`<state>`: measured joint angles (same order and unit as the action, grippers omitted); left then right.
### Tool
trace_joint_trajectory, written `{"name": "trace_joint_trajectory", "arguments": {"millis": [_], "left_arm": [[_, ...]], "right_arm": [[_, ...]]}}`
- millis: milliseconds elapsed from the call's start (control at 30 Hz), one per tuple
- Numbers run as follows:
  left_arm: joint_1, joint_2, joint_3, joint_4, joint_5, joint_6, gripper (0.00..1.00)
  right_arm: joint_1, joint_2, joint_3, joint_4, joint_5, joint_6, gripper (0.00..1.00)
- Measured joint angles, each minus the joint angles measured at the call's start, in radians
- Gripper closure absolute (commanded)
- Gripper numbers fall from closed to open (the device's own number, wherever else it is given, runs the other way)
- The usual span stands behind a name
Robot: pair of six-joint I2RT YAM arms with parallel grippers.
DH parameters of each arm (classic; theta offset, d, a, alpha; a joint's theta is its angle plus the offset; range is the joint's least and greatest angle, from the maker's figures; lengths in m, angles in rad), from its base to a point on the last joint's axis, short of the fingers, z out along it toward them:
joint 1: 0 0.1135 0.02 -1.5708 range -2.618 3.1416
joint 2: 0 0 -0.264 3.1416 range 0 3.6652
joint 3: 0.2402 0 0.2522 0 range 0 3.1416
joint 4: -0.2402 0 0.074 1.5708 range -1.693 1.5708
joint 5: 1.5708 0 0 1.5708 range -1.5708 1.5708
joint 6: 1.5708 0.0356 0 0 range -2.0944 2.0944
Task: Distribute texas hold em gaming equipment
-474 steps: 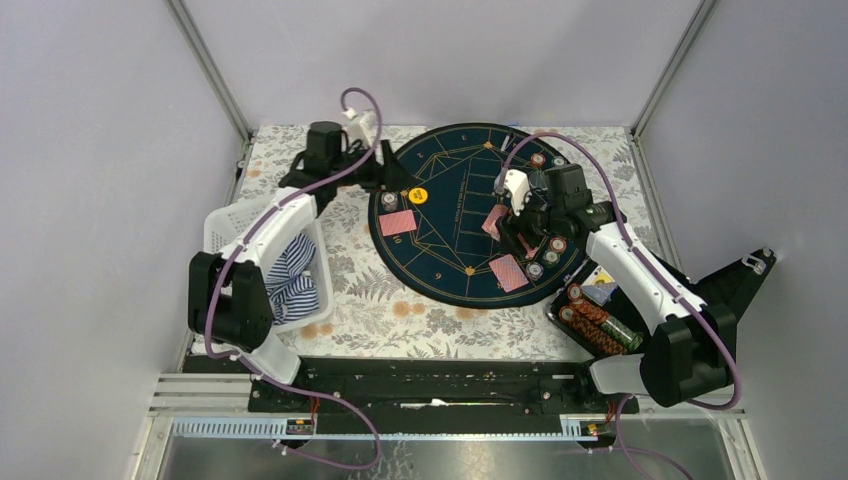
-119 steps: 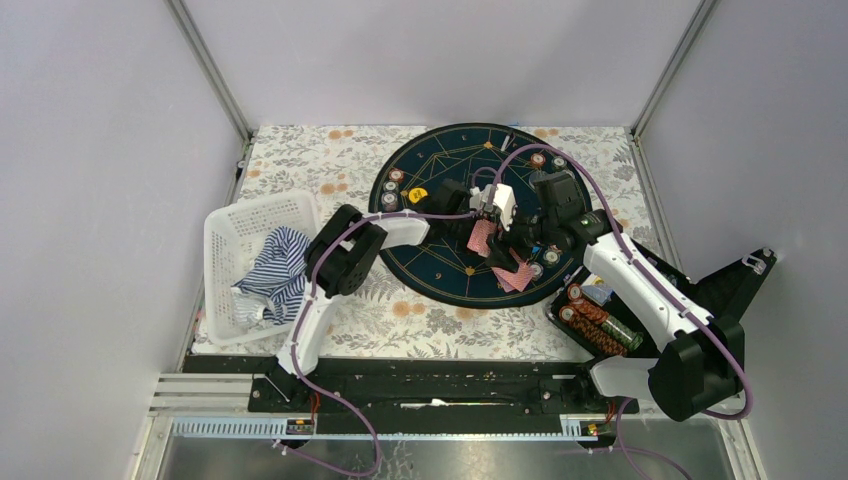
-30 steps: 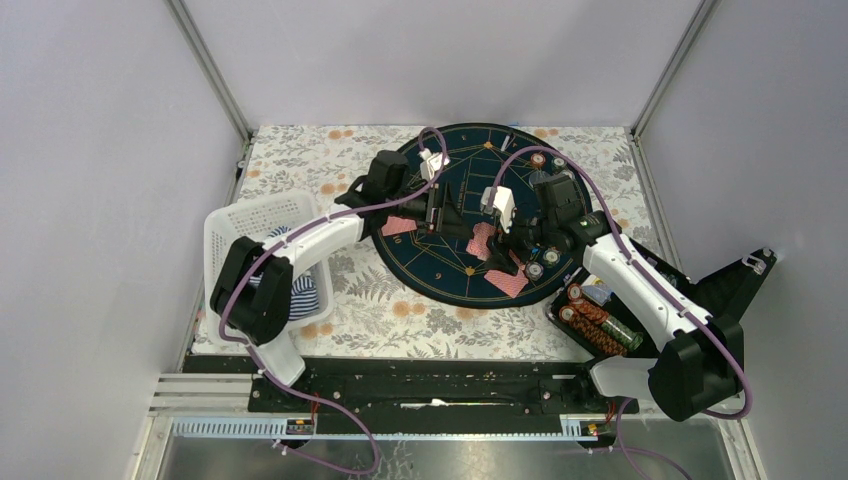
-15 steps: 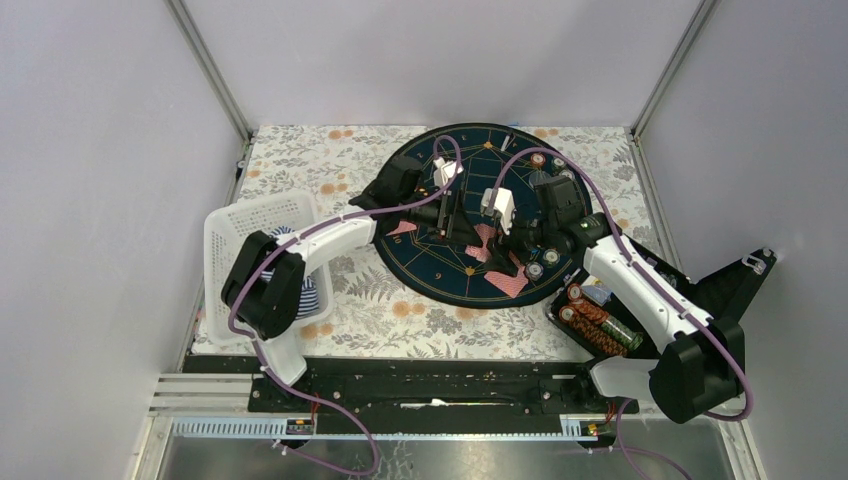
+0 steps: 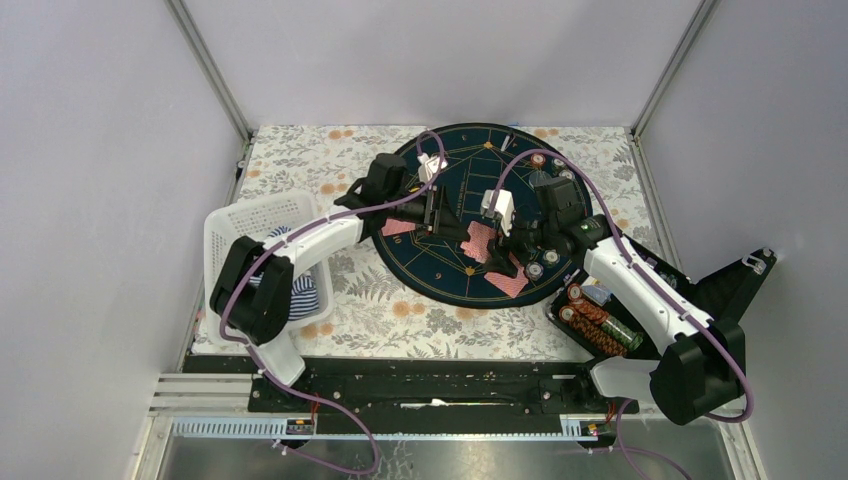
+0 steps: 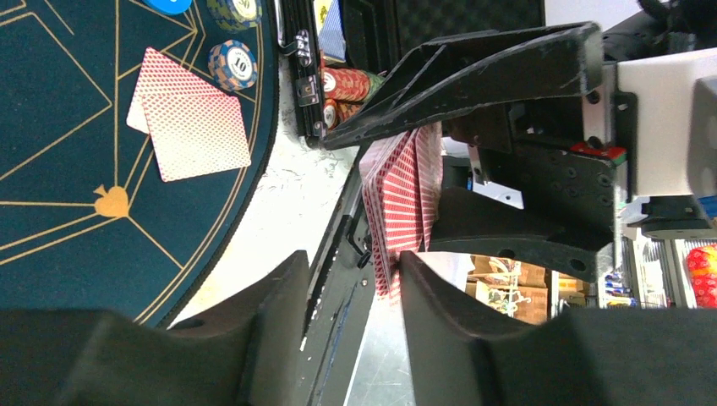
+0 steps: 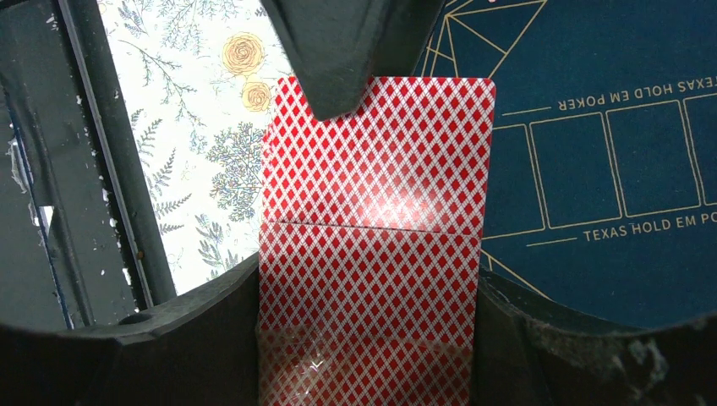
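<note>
My right gripper is shut on a deck of red-backed cards and holds it above the round mat. In the right wrist view the deck fills the gap of the right gripper, and one card sticks out past the rest. My left gripper is open at the deck's far edge. In the left wrist view the deck hangs by the right finger of the left gripper. Two cards lie on the mat, with another pair at the left. The yellow disc is hidden.
Chips sit on the mat's right rim, with one chip beside the dealt cards. An open black case with chip stacks stands at the front right. A white basket with striped cloth stands at the left.
My left arm reached in toward the deck half a second ago and has now drawn back slightly to the left. The right gripper holds the deck in nearly the same place.
</note>
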<state>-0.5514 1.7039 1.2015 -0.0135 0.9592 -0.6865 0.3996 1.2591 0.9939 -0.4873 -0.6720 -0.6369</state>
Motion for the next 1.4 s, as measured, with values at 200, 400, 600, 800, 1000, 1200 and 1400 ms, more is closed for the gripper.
{"name": "trace_joint_trajectory", "arguments": {"millis": [200,400,600,800,1000,1200,1400], "left_arm": [[-0.011,-0.02,0.0,0.015,0.006,-0.003,0.41],[-0.037,-0.014,0.016,-0.004,0.002,-0.002,0.53],[-0.027,-0.012,0.026,-0.058,-0.022,0.024,0.69],[0.007,-0.027,0.012,-0.061,-0.026,0.033,0.88],[0.026,-0.067,-0.037,-0.037,-0.029,0.026,0.88],[0.046,-0.101,-0.095,0.045,-0.01,-0.023,1.0],[0.051,-0.117,-0.124,0.122,0.006,-0.076,0.61]], "right_arm": [[0.0,0.0,0.0,0.0,-0.005,-0.006,1.0],[0.0,0.0,0.0,0.003,-0.025,-0.011,1.0],[0.002,0.0,0.0,0.008,-0.031,-0.013,1.0],[0.002,0.0,0.0,0.007,-0.03,-0.013,1.0],[0.002,0.0,0.0,0.007,-0.031,-0.013,1.0],[0.002,0.0,0.0,0.008,-0.035,-0.013,1.0],[0.002,0.001,0.0,0.008,-0.039,-0.013,1.0]]}}
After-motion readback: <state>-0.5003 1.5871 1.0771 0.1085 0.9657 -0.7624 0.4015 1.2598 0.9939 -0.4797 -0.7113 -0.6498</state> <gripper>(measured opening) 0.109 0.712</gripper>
